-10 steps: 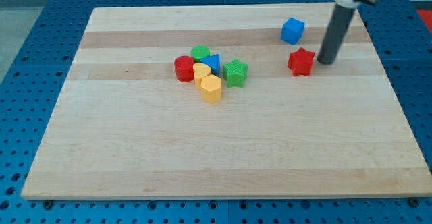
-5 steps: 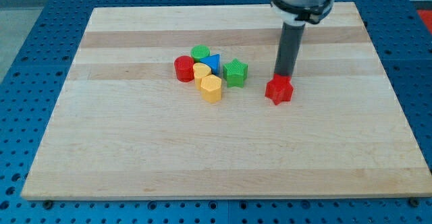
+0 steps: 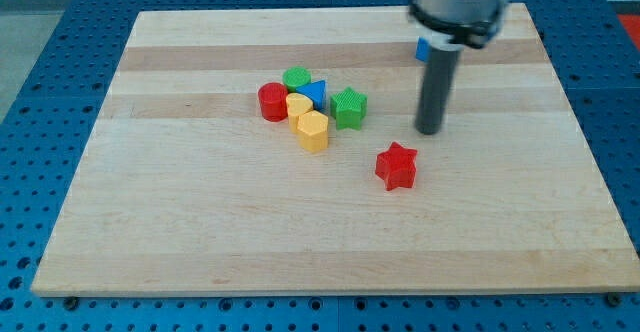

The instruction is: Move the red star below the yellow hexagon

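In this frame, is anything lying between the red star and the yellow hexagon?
No. In the camera view the stretch between the red star and the yellow hexagon is bare wood. My tip stands up and to the view's right of the star, apart from it.

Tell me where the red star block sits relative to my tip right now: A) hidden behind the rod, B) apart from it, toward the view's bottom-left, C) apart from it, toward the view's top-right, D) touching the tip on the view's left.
B: the red star block lies clear of my tip, with bare wooden board between them.
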Available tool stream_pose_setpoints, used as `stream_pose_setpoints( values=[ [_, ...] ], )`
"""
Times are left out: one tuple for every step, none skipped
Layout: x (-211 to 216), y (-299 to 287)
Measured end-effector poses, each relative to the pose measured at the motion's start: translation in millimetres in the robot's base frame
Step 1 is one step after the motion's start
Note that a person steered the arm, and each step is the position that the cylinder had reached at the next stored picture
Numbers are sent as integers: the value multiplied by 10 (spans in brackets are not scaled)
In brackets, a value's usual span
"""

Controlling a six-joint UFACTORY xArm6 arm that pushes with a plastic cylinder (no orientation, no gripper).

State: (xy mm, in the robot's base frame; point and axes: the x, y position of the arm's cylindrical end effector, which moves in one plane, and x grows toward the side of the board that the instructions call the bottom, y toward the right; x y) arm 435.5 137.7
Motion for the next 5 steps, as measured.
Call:
stream_pose_setpoints(
  values=[
    [320,108],
    [581,-60],
    [578,-219],
    [483,-562],
    [473,-887]
  ],
)
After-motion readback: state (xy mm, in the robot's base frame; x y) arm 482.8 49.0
